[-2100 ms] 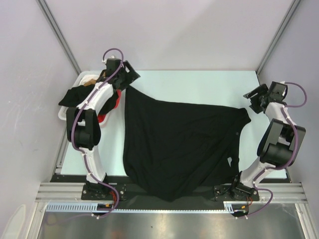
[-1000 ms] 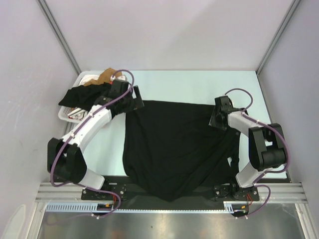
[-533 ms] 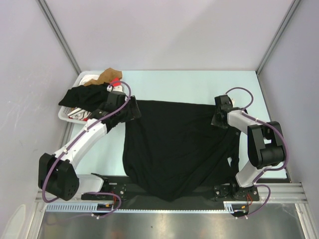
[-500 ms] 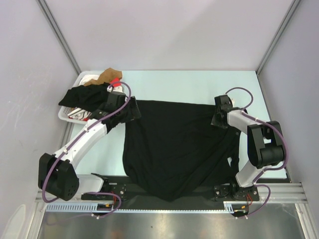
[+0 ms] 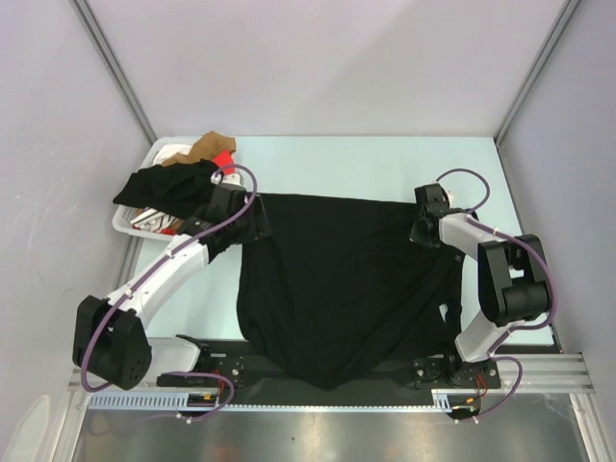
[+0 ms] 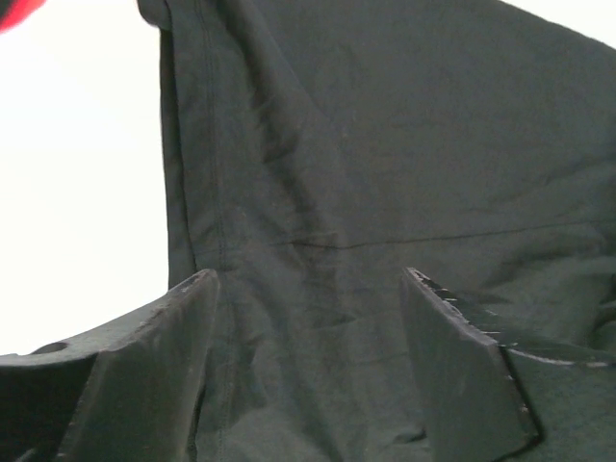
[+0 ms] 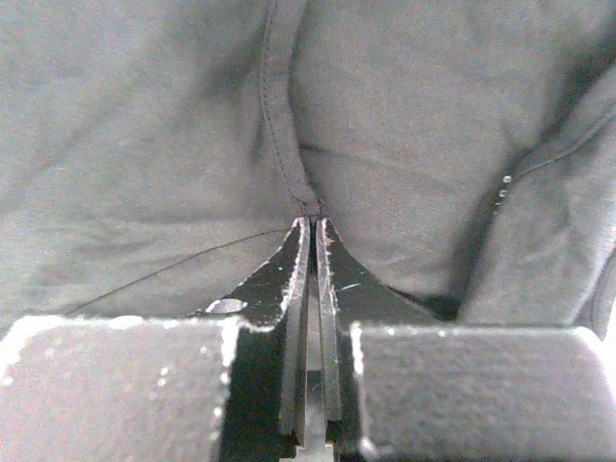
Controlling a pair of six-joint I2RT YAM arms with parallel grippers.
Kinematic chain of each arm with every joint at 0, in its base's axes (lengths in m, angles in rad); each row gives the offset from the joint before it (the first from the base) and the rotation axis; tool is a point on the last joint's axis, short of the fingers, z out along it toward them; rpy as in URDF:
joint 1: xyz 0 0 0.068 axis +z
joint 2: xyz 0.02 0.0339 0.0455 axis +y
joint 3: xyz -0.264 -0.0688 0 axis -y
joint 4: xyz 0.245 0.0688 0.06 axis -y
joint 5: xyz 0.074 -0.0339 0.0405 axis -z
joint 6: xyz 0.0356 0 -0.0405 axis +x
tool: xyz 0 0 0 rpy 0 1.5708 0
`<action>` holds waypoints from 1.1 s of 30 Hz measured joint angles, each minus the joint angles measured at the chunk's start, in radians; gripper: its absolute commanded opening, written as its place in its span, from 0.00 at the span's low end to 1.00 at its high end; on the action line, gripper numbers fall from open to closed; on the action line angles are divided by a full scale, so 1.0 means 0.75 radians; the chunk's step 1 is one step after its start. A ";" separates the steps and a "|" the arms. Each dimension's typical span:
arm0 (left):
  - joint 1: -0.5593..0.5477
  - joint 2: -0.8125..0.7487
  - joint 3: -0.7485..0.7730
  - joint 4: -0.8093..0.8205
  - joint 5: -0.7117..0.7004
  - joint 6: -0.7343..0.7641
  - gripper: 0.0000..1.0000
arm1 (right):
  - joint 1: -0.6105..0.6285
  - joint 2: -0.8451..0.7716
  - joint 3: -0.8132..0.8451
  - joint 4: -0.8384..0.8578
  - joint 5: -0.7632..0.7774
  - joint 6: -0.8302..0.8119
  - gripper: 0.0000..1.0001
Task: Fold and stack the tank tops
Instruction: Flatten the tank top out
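Black tank top (image 5: 346, 279) lies spread on the counter (image 5: 385, 164), front edge hanging over the near side and not yet folded. The red tank top (image 6: 17, 10) shows only as a sliver by the basket (image 5: 118, 223).

Right end effector (image 7: 314, 221) is at the top's far right corner, jaws pinched together on a ridge of seam. Left end effector (image 6: 308, 279) sits at the far left corner w/ jaws wide apart, cloth between them, nothing gripped.

Risks:
- Right pinch looks thin, just the seam ridge. It could slip out on the lift and drop that corner.
- If the left closes off the edge it may grab one layer only, or bunch the cloth, giving a crooked fold.
- Uneven lift betw. the 2 arms would skew the top.
- The overhanging edge could drag the garment off the counter.

Count:
- 2 arms
- 1 basket
- 1 black top spread out
- 1 dark garment (image 5: 159, 185) draped on the basket
- 1 brown cloth (image 5: 204, 147)
- 1 bit of red
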 measured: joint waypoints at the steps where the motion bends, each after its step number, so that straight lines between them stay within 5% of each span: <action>1: -0.005 0.001 -0.009 0.006 0.001 -0.001 0.75 | 0.000 -0.014 -0.004 0.003 0.004 0.001 0.06; 17: 0.116 0.224 -0.210 0.138 0.027 -0.011 0.64 | -0.006 -0.063 -0.038 0.076 0.011 0.002 0.02; 25: 0.123 0.328 -0.210 0.227 0.060 -0.012 0.43 | -0.006 -0.063 -0.049 0.094 0.005 0.002 0.02; 31: 0.127 0.371 -0.209 0.253 0.068 -0.011 0.46 | -0.009 -0.065 -0.055 0.098 0.001 0.002 0.01; 33: 0.127 0.371 -0.209 0.255 0.067 -0.013 0.33 | -0.009 -0.065 -0.055 0.098 -0.005 0.002 0.00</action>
